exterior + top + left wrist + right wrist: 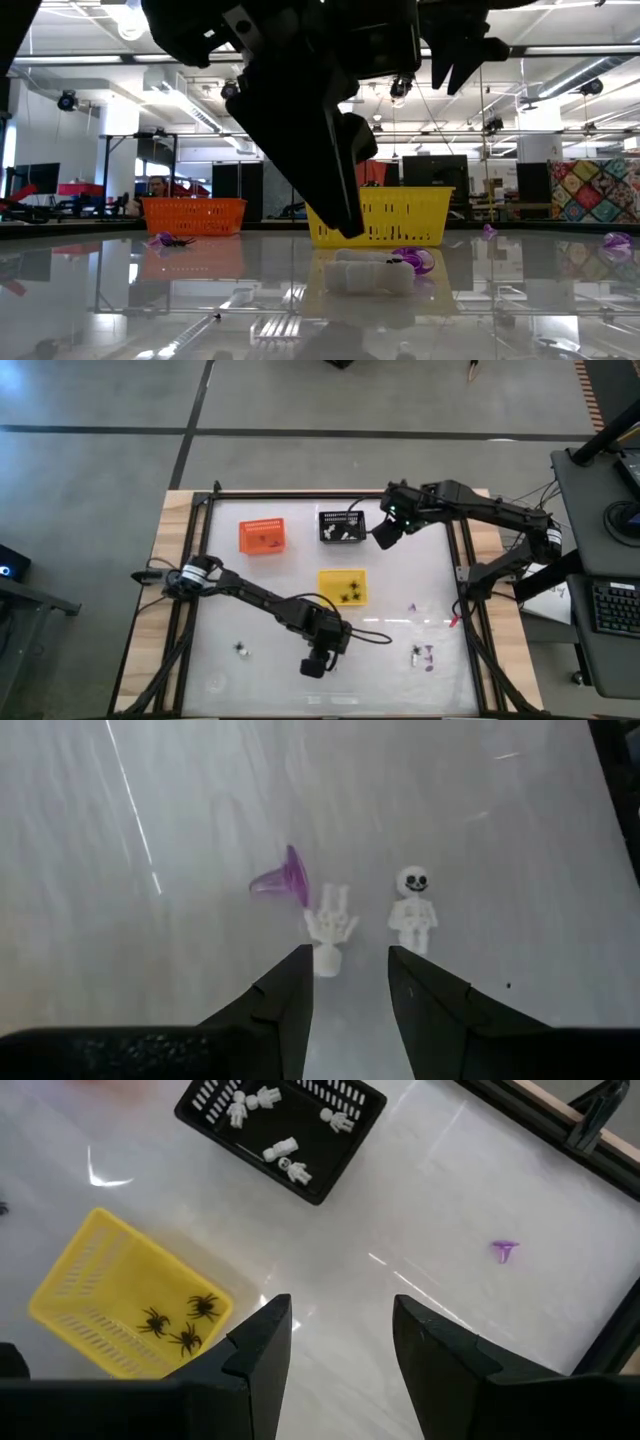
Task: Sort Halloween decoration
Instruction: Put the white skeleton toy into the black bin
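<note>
My left gripper point(314, 666) hovers open near the table's near edge, pointing down. In the left wrist view its fingers point(345, 952) stand just short of a white skeleton, with a purple piece point(283, 883) and another white skeleton point(413, 908) lying beside it on the table. My right gripper point(385, 534) is open in the air beside the black basket point(341, 526). In its wrist view point(340, 1305) the black basket point(200, 1110) holds several white skeletons and the yellow basket point(90, 1295) holds three black spiders. The orange basket point(263, 536) stands to the left.
Loose pieces lie on the white tabletop: two at near left point(242, 650), a white and purple group at near right point(424, 655), and a lone purple piece point(505, 1250). The yellow basket point(342, 586) sits mid-table. A dark frame rail point(465, 575) borders the table's right side.
</note>
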{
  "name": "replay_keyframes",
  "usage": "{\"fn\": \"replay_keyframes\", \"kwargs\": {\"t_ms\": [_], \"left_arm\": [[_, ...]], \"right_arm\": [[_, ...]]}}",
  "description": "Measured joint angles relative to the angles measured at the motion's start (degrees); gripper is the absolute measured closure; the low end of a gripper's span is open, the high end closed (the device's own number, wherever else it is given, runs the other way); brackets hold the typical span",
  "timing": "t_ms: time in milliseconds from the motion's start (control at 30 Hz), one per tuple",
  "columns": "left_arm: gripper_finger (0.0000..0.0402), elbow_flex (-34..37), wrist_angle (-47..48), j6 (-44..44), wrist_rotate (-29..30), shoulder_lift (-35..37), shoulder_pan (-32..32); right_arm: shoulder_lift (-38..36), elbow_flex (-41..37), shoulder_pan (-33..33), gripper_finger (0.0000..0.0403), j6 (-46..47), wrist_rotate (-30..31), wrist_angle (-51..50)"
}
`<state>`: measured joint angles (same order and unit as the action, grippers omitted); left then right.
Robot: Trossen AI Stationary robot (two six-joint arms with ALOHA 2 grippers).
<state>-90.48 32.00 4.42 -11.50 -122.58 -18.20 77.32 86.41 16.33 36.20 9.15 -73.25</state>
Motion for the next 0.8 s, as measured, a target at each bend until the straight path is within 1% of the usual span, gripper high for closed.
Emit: {"fn": "replay_keyframes", "kwargs": {"t_ms": [233, 600, 800], "left_arm": [[0.0287, 0.1, -0.8, -2.1, -0.1, -0.1, 0.2], [0.0287, 1.2, -1.1, -2.0, -1.5, -0.1, 0.4], [0.0287, 3.4, -5.7, -0.2, -3.0, -0.1, 0.5]], "right_arm": [[0.0, -0.1, -1.6, 0.0239, 0.3, 0.0, 0.0], [0.0, -0.1, -2.7, 0.0239, 1.7, 0.0, 0.2], [0.0, -0.1, -2.7, 0.0239, 1.9, 0.0, 0.2]]}}
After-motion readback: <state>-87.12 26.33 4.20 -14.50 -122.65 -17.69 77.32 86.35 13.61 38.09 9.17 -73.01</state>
